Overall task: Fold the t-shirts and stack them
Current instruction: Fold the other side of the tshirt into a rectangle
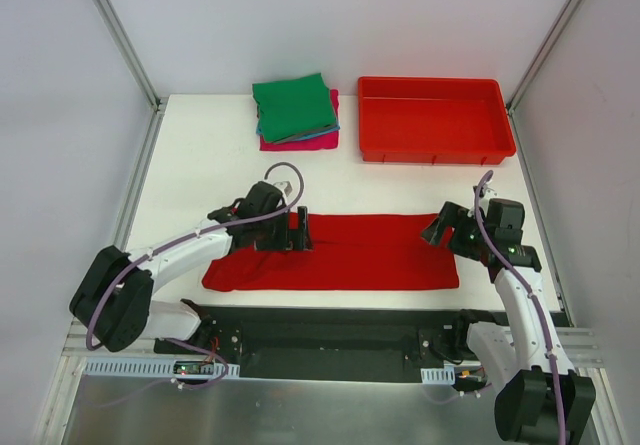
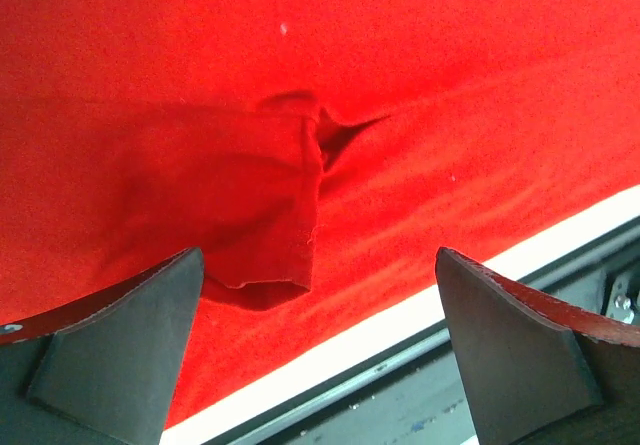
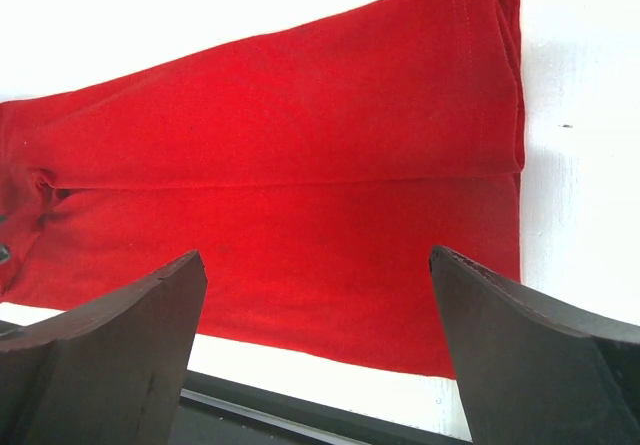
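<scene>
We see the large red t-shirt (image 1: 340,253) lying flat as a long band across the near part of the white table (image 1: 200,165), parallel to its front edge; the left gripper (image 1: 300,230) is over the shirt's left portion, its jaws wide apart with nothing between them; in the left wrist view a short sleeve with a stitched hem lies folded onto the cloth, with a small pucker beside it; the right gripper (image 1: 437,227) sits at the shirt's right end, jaws likewise spread and empty; whether either touches the cloth we cannot tell; at the far edge a green shirt (image 1: 292,105) tops a square-folded stack, with a teal-blue shirt (image 1: 262,125) and a magenta-pink shirt (image 1: 300,142) beneath; just right of the stack stands a red plastic bin (image 1: 435,147)
</scene>
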You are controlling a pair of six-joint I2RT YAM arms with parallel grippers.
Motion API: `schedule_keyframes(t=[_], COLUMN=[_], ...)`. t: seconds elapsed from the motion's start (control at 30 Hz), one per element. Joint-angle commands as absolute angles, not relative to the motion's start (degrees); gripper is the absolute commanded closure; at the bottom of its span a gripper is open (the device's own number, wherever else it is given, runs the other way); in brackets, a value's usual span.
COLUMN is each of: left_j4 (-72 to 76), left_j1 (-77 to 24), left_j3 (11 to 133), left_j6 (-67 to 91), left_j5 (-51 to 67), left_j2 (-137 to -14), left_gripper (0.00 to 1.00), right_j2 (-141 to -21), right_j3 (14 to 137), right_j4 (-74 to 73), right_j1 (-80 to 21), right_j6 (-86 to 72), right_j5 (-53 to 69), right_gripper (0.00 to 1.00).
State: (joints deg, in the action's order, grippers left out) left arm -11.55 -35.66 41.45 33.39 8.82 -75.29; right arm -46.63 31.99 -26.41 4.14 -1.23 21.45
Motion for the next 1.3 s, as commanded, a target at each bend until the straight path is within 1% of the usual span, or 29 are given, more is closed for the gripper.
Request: schedule_keyframes(t=[0.0, 0.23, 0.37, 0.43, 0.53, 0.7, 0.93, 1.17, 1.27], left_j4=[-10.8, -10.8, -10.8, -11.0, -13.5, -19.5, -20.4, -17.6, -15.0], left_j1=[-37.8, -47.0, -49.6, -49.6, -49.4, -48.4, -48.4, -48.9, -49.3], left_j3=[38.8, 37.9, 39.5, 39.6, 40.9, 47.4, 51.4, 53.1, 53.5], left_j6=[33.3, 33.6, 32.2, 32.4, 33.0, 36.1, 36.7, 37.9, 38.2], left_j5=[16.6, 19.9, 20.2, 15.9, 3.3, -5.0, -0.4, -0.1, 3.8], left_j2=[-73.0, -67.5, -65.6, -64.1, -63.8, -71.6, -82.2, -86.0, -87.6], left_gripper=[0.01, 0.01, 0.01, 0.01, 0.01, 0.01, 0.01, 0.01, 0.01], right_j2=[-46.1, -46.1, -45.8, -45.7, -45.6, -45.4, -45.3, -45.1, -45.3], right_j3=[31.7, 31.7, 31.6, 31.7, 31.6, 31.6, 31.4, 31.1, 31.2], right_j4=[-26.5, -26.5, -26.5, -26.5, -26.6, -26.7, -26.8, -27.0, -27.0], right_j1=[4.2, 4.2, 4.2, 4.2, 4.1, 4.2, 4.2, 4.2, 4.2], right_j6=[-0.4, -0.4, -0.4, -0.4, -0.4, -0.4, -0.4, -0.4, -0.4], right_j5=[20.7, 20.5, 20.5, 20.5, 20.7, 20.6, 19.5, 18.9, 18.9], right_gripper=[0.04, 0.04, 0.04, 0.04, 0.04, 0.04, 0.04, 0.04, 0.04])
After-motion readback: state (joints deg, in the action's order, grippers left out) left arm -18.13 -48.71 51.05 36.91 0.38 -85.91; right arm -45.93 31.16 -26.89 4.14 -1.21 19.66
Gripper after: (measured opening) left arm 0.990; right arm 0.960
